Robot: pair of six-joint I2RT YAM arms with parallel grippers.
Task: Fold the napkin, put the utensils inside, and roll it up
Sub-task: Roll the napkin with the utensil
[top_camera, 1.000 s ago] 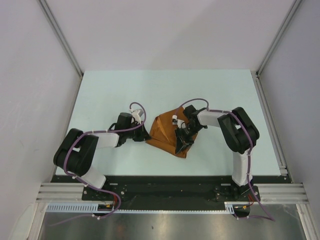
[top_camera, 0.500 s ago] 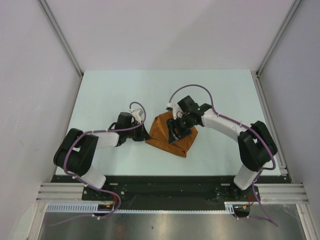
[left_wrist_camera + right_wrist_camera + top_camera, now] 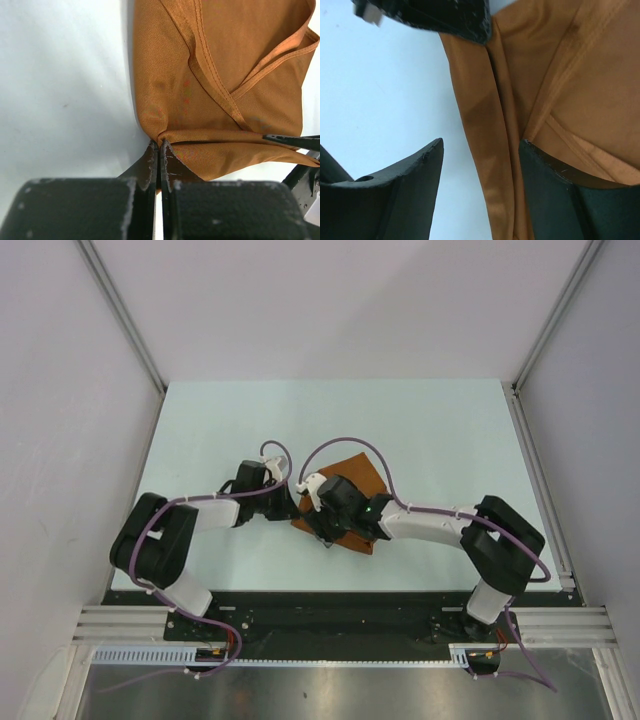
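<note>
The left gripper (image 3: pixel 159 149) has its two fingers pressed together on a corner of the napkin (image 3: pixel 200 100), and the cloth bunches to a point right at the tips. From that pinch the rust-orange cloth fans away from the gripper. It is folded over itself, with hemmed edges crossing on its upper layer, and it lies on the pale table (image 3: pixel 60 75).

The right gripper (image 3: pixel 481 144) has its jaws spread wide and clamps nothing. One finger hangs over bare table just beside the napkin and the other over the cloth, so the napkin's folded long edge runs up between them. Whether either finger touches the cloth cannot be told. At the top of that wrist view, the black tip of the left gripper sits at the napkin's corner.

From above, both grippers are at the napkin's near-left corner, close beside each other. The right arm lies across the napkin's near side and hides part of it. The rest of the cloth shows beyond the wrist, near the middle of the table.
</note>
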